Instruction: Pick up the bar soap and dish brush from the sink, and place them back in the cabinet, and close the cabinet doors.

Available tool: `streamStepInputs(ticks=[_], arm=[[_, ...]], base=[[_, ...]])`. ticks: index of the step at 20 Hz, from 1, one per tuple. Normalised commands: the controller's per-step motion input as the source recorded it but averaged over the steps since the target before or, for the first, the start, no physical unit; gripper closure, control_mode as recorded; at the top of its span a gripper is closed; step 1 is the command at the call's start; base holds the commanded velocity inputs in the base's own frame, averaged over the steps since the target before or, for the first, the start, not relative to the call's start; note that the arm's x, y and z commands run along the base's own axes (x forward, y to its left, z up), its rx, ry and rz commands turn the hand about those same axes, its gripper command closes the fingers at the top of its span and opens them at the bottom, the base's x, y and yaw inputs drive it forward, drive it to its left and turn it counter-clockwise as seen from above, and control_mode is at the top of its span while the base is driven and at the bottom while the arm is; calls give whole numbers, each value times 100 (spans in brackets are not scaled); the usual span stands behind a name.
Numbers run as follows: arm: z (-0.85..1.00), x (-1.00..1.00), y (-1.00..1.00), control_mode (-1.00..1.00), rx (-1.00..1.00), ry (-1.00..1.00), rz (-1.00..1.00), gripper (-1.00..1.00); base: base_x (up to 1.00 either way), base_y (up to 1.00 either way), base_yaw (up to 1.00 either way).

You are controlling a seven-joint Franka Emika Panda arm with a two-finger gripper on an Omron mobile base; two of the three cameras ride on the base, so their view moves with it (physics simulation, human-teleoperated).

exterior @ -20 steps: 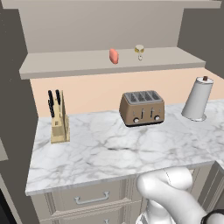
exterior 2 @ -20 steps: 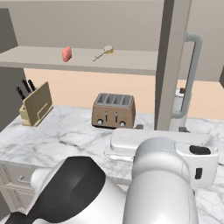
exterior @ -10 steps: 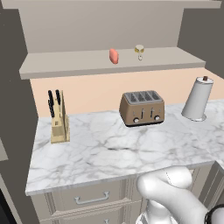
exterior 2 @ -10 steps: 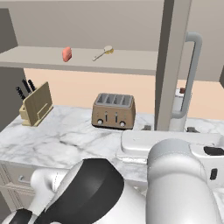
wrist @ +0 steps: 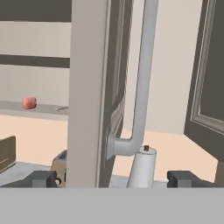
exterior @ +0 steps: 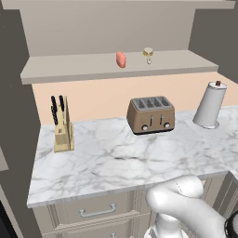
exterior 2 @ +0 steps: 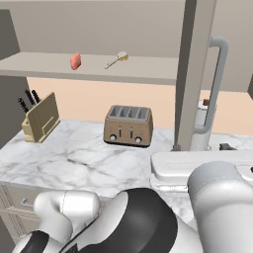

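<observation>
Door (wrist: 89,87) to be swung next, judged rigid and hinged, light; best hold is its one vertical silver bar handle (wrist: 142,78), just ahead of gripper (wrist: 114,178); fingers wide apart, holding nothing; one bar soap (exterior: 121,59) and one dish brush (exterior 2: 116,60) lie on cabinet shelf (exterior: 69,69), far side.

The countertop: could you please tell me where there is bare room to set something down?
The marble countertop is bare in front of the toaster, and between the knife block and toaster. The paper towel roll crowds its right end.
</observation>
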Motion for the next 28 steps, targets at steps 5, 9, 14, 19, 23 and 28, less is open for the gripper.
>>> streamStepInputs(ticks=[5,9,14,19,23,28], arm=[[-5,9,-10,-100,0,0,9,-100],[-4,18,-4,-100,0,0,6,-100],[-2,23,0,-100,0,0,2,-100],[-3,21,0,-100,0,0,0,-100],[-5,21,0,-100,0,0,1,-100],[-4,16,0,-100,0,-3,4,-100]], base=[[0,0,0],[0,0,0],[0,0,0],[0,0,0],[0,0,0],[0,0,0]])
